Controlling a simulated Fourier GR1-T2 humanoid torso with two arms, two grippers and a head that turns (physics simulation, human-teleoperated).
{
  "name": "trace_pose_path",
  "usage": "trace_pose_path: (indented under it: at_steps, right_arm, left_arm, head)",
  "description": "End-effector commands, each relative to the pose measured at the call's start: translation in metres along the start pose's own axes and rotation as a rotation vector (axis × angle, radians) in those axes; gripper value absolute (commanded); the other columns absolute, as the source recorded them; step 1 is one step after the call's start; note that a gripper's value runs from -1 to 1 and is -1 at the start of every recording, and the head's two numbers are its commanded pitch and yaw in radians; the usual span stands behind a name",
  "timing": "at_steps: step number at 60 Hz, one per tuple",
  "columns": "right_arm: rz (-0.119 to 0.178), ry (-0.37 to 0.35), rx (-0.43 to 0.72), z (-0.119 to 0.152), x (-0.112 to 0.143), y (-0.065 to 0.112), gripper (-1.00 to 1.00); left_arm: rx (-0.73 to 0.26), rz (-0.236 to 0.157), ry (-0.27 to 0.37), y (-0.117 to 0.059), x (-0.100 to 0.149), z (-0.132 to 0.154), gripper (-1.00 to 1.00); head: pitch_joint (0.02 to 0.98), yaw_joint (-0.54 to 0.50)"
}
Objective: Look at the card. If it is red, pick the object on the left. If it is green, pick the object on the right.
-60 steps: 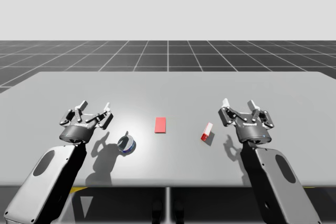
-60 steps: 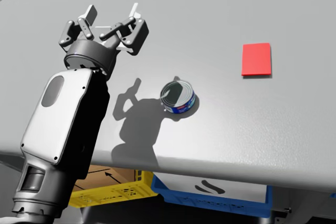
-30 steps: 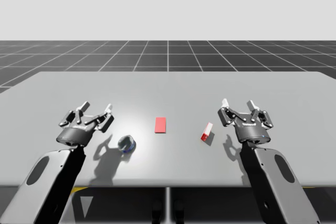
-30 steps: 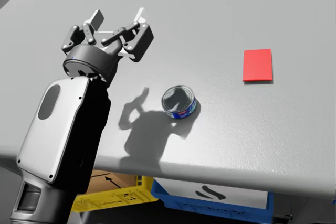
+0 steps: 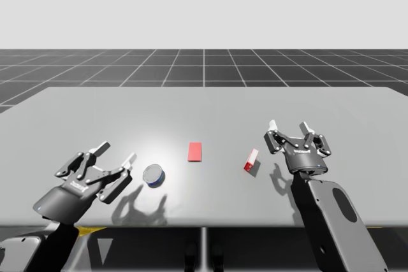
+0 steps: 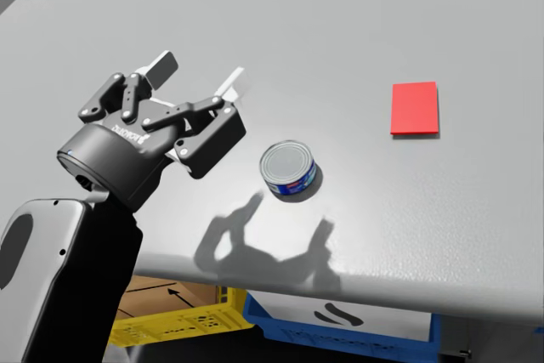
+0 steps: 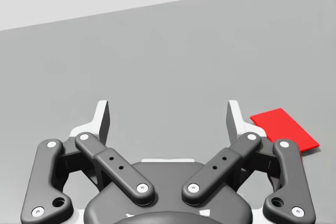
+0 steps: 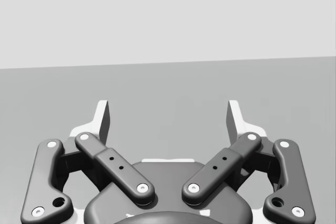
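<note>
A red card (image 5: 195, 151) lies flat at the table's middle. Left of it stands a short blue-labelled can (image 5: 153, 174) with a silver lid; right of it lies a small red and white box (image 5: 251, 160). My left gripper (image 5: 116, 153) hovers open and empty to the left of the can, near the front edge. In the head view the can (image 6: 289, 169) sits just right of my left gripper (image 6: 198, 74), with the card (image 6: 415, 109) further right. From the left wrist, the left gripper (image 7: 168, 114) is open, the card (image 7: 283, 129) beside one finger. My right gripper (image 5: 289, 125) is open right of the box; the right wrist view shows my right gripper (image 8: 168, 114) over bare table.
The grey table (image 5: 357, 119) stretches wide behind the objects. Its front edge runs just under my left arm. Below that edge sit a yellow crate (image 6: 170, 316) and a blue bin (image 6: 340, 320).
My left arm has drawn back toward the front edge and risen, its gripper still open. The can, card, box and right arm have not moved. My head has turned slightly.
</note>
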Motion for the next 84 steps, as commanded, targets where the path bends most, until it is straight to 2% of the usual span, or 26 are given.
trace_pose_path:
  at_steps: [1, 2, 9, 12, 15, 26, 33, 46, 61, 84]
  right_arm:
    - [0.001, -0.002, -0.002, 0.000, 0.000, 0.000, -1.00]
    - [0.002, -0.002, -0.002, 0.000, 0.000, 0.000, -1.00]
    - [0.002, -0.002, -0.003, 0.001, 0.000, 0.000, -1.00]
    - [0.002, -0.002, -0.003, 0.001, 0.000, 0.000, -1.00]
    - [0.002, -0.003, -0.003, 0.001, 0.000, 0.000, -1.00]
    - [0.000, -0.008, -0.006, 0.002, 0.002, -0.001, -1.00]
    - [0.000, -0.009, -0.006, 0.002, 0.002, -0.002, -1.00]
    - [0.000, -0.012, -0.008, 0.002, 0.003, -0.002, -1.00]
    - [-0.002, -0.017, -0.010, 0.003, 0.004, -0.003, -1.00]
    - [-0.006, -0.019, -0.013, 0.003, 0.005, -0.004, -1.00]
  left_arm:
    - [-0.067, -0.029, 0.040, -0.007, -0.011, 0.025, -1.00]
    - [-0.070, -0.040, 0.046, -0.007, -0.014, 0.028, -1.00]
    - [-0.084, -0.052, 0.089, -0.009, -0.033, 0.038, -1.00]
    - [-0.094, -0.037, 0.112, -0.010, -0.043, 0.041, -1.00]
    - [-0.094, -0.044, 0.128, -0.012, -0.051, 0.042, -1.00]
    - [-0.114, -0.018, 0.182, -0.022, -0.076, 0.041, -1.00]
    - [-0.125, -0.019, 0.208, -0.030, -0.087, 0.035, -1.00]
    - [-0.123, -0.035, 0.222, -0.038, -0.093, 0.018, -1.00]
    - [-0.110, -0.024, 0.237, -0.045, -0.094, -0.007, -1.00]
    - [-0.072, 0.005, 0.275, -0.047, -0.104, -0.033, -1.00]
  head:
    - [0.929, 0.35]
    - [0.929, 0.35]
    - [0.923, 0.34]
    - [0.920, 0.34]
    - [0.919, 0.34]
    - [0.920, 0.34]
    - [0.921, 0.35]
    - [0.921, 0.35]
    - [0.922, 0.34]
    - [0.925, 0.32]
